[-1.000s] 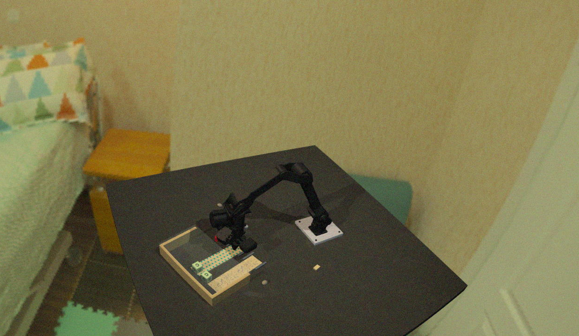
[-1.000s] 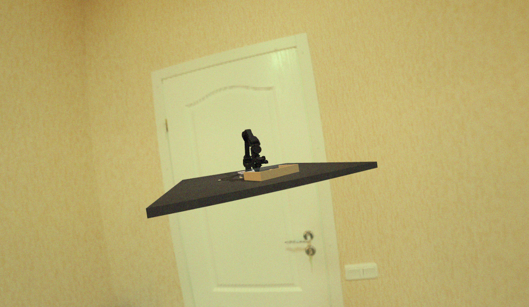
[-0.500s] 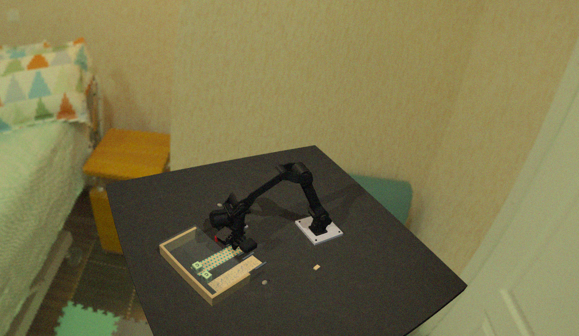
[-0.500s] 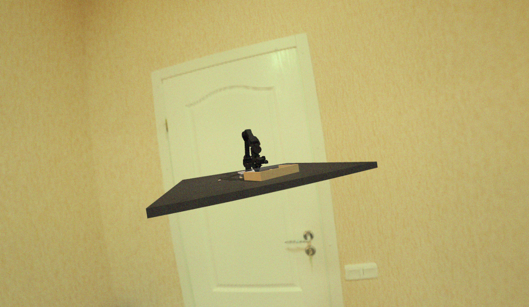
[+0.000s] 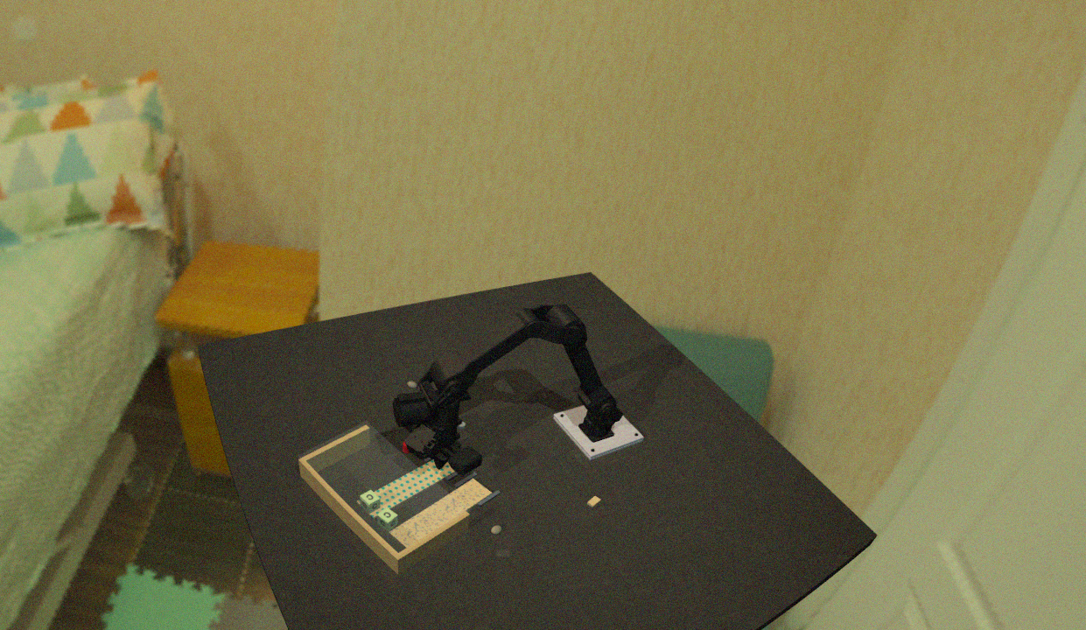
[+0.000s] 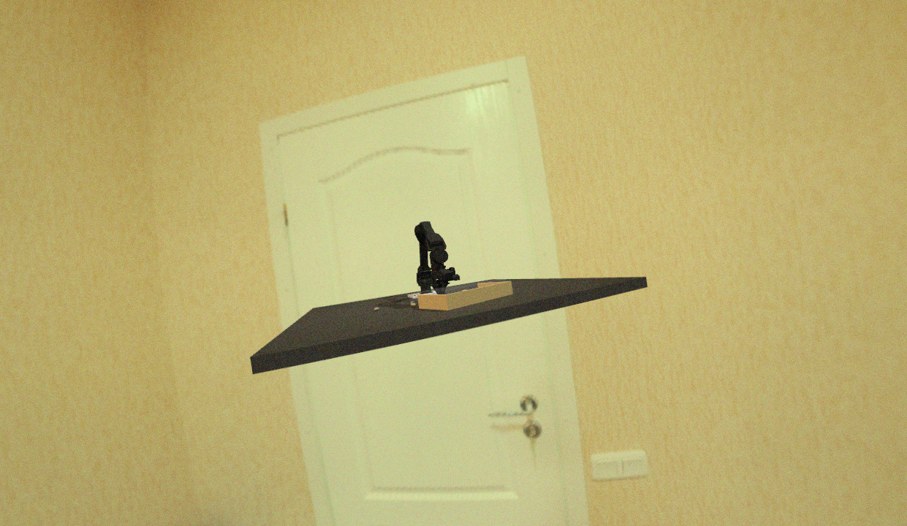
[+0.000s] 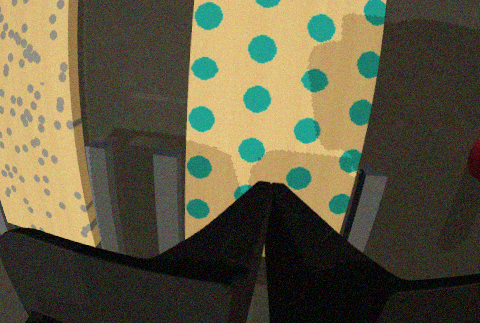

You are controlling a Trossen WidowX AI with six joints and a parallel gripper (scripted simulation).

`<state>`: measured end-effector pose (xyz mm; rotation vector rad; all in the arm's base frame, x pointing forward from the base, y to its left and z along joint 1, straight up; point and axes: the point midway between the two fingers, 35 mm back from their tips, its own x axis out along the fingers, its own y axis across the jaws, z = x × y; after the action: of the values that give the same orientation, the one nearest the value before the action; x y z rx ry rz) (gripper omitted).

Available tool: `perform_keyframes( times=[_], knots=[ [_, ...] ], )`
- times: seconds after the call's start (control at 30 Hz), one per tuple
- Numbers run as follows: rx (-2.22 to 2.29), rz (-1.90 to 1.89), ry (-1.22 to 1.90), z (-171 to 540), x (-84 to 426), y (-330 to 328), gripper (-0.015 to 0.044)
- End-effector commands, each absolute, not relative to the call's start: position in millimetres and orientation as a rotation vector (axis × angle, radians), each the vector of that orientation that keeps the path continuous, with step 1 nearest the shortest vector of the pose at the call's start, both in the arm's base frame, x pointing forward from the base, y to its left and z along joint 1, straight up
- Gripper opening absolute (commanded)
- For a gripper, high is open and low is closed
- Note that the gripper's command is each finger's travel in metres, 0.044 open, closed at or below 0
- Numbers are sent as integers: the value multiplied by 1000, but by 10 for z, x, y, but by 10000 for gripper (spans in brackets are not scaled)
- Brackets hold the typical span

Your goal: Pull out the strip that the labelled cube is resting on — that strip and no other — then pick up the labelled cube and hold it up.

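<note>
Two pale green cubes with dark marks, one upper-left (image 5: 369, 499) and one lower-right (image 5: 386, 516), sit side by side at the far end of the teal-dotted strip (image 5: 413, 484) (image 7: 287, 72). Exactly what lies under each is too small to tell. The grey-speckled strip (image 5: 443, 513) (image 7: 30, 70) lies parallel to it. My gripper (image 7: 268, 195) (image 6: 440, 291) is shut and empty, its tips over the near part of the dotted strip. In the top view the fingertips are hard to make out against the dark arm. The strip's near end is hidden behind the fingers in the wrist view.
A wooden-walled tray (image 5: 347, 514) (image 6: 479, 296) surrounds the strips on the far side. Grey rails (image 7: 169, 193) (image 7: 369, 208) flank the dotted strip. A red object (image 5: 405, 447) (image 7: 476, 160) stands beside it. A small yellow block (image 5: 594, 501) and a pebble (image 5: 496, 529) lie outside the tray.
</note>
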<state>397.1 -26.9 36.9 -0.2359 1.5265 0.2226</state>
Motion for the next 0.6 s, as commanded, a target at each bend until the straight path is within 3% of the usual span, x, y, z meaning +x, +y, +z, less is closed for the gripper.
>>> perform_keyframes(
  times=[0.0, 0.57],
  knots=[
    [-238, 227, 1523, 350, 3963, -274, 0],
    [-238, 227, 1525, 333, 3719, -354, 0]
  ],
)
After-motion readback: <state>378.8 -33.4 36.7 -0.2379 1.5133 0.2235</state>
